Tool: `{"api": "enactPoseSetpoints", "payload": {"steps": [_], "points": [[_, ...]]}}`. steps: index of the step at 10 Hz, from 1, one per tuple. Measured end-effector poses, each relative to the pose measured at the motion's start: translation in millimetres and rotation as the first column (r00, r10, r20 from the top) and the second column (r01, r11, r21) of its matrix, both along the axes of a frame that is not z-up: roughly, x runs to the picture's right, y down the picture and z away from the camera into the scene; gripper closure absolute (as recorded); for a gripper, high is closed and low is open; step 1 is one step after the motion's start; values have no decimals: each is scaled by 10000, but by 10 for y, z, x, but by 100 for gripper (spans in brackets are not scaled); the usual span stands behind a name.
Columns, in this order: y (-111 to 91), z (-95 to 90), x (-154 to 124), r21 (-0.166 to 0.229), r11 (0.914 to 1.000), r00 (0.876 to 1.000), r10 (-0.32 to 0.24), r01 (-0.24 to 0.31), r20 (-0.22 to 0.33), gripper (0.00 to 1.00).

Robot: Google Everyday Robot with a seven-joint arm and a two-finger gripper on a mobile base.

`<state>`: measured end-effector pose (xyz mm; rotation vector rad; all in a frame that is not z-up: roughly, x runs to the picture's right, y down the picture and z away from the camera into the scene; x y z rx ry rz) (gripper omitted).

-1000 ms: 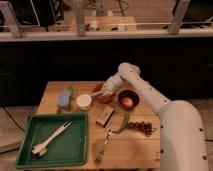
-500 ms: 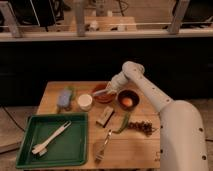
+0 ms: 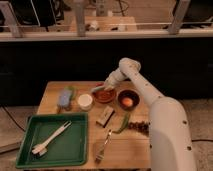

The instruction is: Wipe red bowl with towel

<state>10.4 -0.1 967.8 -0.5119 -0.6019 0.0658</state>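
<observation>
The red bowl (image 3: 106, 95) sits on the wooden table (image 3: 75, 90) at the back middle. My gripper (image 3: 101, 89) is at the bowl's left rim, low over it, with the arm reaching in from the right. A small pale piece shows at the gripper's tip; I cannot tell whether it is the towel. A grey-blue folded cloth or sponge (image 3: 65, 98) lies at the table's back left, apart from the gripper.
A dark bowl (image 3: 128, 100) with something orange inside stands right of the red bowl. A white cup (image 3: 85, 101) is to its left. A green tray (image 3: 30, 150) holds a white brush (image 3: 50, 139). A small block (image 3: 105, 116), green pepper (image 3: 123, 122) and fork (image 3: 103, 145) lie in front.
The gripper stays at the red bowl's left rim and has shifted slightly. The elbow has moved a little. The objects on the table have not moved.
</observation>
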Motion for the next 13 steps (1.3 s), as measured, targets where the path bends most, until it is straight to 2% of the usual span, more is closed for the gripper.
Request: {"api": "enactPoseSetpoints", "payload": {"steps": [2, 6, 9, 13], "points": [[43, -3, -278, 3, 9996, 9986, -278, 278, 441, 100], [221, -116, -433, -91, 9980, 9929, -613, 626, 1021, 100], [338, -214, -229, -136, 9993, 9955, -344, 357, 881, 100], [348, -276, 101, -36, 9997, 9990, 230, -228, 395, 100]]}}
